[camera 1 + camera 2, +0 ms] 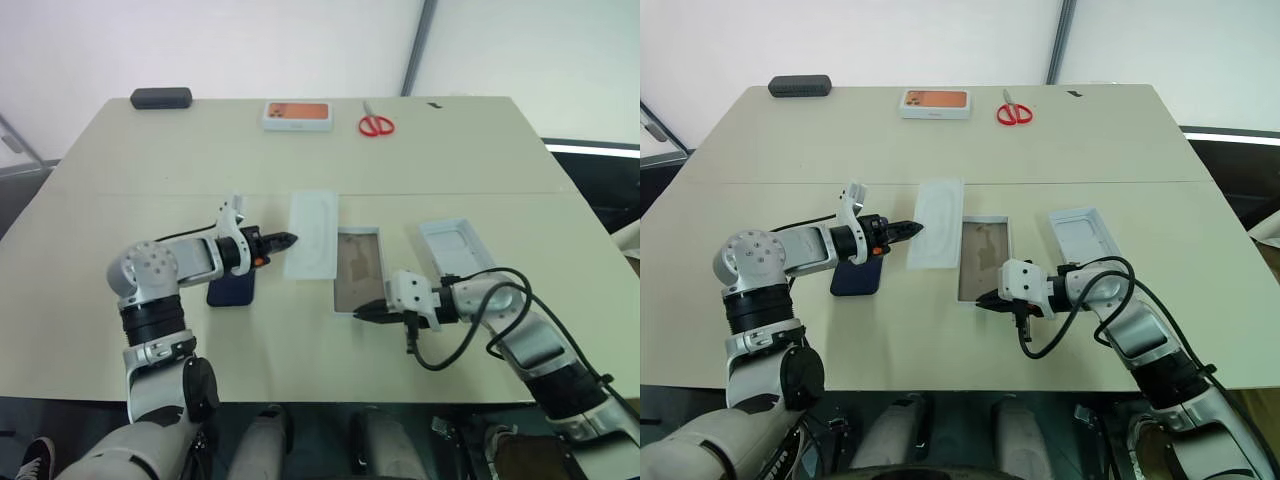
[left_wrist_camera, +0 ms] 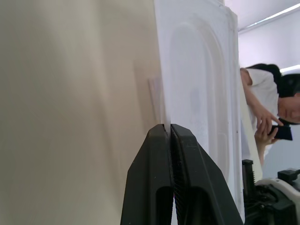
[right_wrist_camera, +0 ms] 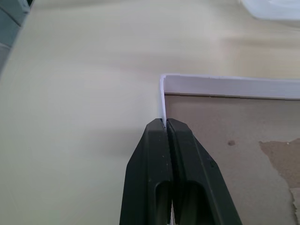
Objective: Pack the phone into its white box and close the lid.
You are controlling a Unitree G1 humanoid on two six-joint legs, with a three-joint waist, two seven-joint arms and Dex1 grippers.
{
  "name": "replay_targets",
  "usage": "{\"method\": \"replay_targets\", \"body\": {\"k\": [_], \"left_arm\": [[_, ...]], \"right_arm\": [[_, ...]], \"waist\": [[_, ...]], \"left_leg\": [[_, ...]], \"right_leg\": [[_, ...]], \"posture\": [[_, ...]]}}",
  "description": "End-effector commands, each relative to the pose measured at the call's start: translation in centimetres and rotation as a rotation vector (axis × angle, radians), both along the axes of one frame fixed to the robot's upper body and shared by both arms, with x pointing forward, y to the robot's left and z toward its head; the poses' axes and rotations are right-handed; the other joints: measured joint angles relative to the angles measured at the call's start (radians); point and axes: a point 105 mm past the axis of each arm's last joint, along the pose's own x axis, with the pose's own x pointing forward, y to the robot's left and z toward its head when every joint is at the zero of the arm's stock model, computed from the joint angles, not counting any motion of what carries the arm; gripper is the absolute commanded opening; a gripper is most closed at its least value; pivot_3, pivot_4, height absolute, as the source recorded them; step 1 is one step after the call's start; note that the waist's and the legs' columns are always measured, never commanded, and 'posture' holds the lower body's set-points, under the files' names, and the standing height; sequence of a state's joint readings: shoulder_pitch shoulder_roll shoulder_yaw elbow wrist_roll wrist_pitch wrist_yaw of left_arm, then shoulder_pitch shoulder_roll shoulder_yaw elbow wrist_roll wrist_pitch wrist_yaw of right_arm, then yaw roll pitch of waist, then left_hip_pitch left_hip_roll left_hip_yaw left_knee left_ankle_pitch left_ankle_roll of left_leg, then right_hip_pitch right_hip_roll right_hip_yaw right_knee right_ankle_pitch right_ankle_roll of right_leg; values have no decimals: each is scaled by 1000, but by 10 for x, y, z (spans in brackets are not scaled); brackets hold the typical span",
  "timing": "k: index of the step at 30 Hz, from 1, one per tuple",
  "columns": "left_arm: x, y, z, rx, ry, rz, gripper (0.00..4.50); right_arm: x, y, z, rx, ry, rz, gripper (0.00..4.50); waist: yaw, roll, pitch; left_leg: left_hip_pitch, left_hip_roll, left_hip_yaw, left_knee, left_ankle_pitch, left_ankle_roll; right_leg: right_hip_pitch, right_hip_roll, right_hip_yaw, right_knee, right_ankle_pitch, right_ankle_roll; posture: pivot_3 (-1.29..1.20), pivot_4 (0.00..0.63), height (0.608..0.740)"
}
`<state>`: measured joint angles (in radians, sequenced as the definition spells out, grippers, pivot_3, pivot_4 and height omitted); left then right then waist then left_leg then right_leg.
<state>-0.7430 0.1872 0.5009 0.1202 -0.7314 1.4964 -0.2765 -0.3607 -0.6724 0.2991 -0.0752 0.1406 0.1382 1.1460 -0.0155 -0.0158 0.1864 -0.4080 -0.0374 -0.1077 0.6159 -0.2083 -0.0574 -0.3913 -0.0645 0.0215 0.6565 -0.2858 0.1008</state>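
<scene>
Both grippers are pinched shut on cardboard: the right gripper [image 1: 362, 312] nips the near corner wall of the box [image 1: 357, 268], likely to steady it, and the left gripper [image 1: 289, 239] clamps the edge of the insert card [image 1: 313, 232], probably to lay it into the box. One phone [image 1: 232, 288] lies under the left arm, unpacked; one lid [image 1: 455, 246] waits right of the box. Two grippers, one card.
</scene>
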Motion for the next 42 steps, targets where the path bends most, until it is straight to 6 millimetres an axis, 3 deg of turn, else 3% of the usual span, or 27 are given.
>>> {"method": "replay_targets", "body": {"k": [1,6,9,13,24,28,31,41,42], "left_arm": [[5,-4,17,-37,-50,-5,0],[4,-11,13,-34,-44,-9,0],[2,-13,10,-31,-39,-7,0],[1,-15,5,-23,-31,-3,0],[4,-44,-7,38,-41,-32,0],[8,-51,-13,53,-36,-30,0],[8,-59,-14,48,-30,-47,0],[14,-57,-17,96,-35,-9,0],[14,-57,-17,90,-31,-10,320]], "right_arm": [[24,12,12,25,-109,-36,22],[32,20,14,67,-100,-64,22],[30,23,16,89,-110,-72,887],[26,18,26,126,-90,-78,2913],[39,-57,46,127,-123,-335,2913],[46,-70,50,179,-144,-413,2913],[48,-70,54,216,-157,-428,2913],[47,-65,50,211,-161,-415,2913],[48,-64,50,210,-163,-415,2947]], "waist": [[-3,0,0],[3,-1,0],[2,-1,0],[1,-1,0],[3,-1,0],[-1,-1,0],[0,-1,0],[2,-1,0],[2,-1,0]], "left_leg": [[0,0,0,0,0,0],[-1,0,0,0,3,-5],[-1,0,0,0,3,-4],[0,0,0,0,2,-3],[0,0,1,0,1,-2],[0,0,2,0,1,-2],[0,0,2,-1,1,-2],[0,0,2,0,1,-2],[0,0,1,0,1,-2]], "right_leg": [[0,0,0,0,0,0],[-1,0,0,0,0,0],[-1,0,0,0,0,0],[-1,0,0,1,0,0],[0,0,0,0,0,0],[0,0,1,1,0,0],[-1,0,1,1,0,0],[0,0,1,1,0,0],[0,0,1,1,0,0]], "posture": [[0,150,740],[0,150,740],[0,150,740],[0,150,740],[0,150,740],[0,150,740],[0,150,740],[0,150,740],[0,150,740]]}}
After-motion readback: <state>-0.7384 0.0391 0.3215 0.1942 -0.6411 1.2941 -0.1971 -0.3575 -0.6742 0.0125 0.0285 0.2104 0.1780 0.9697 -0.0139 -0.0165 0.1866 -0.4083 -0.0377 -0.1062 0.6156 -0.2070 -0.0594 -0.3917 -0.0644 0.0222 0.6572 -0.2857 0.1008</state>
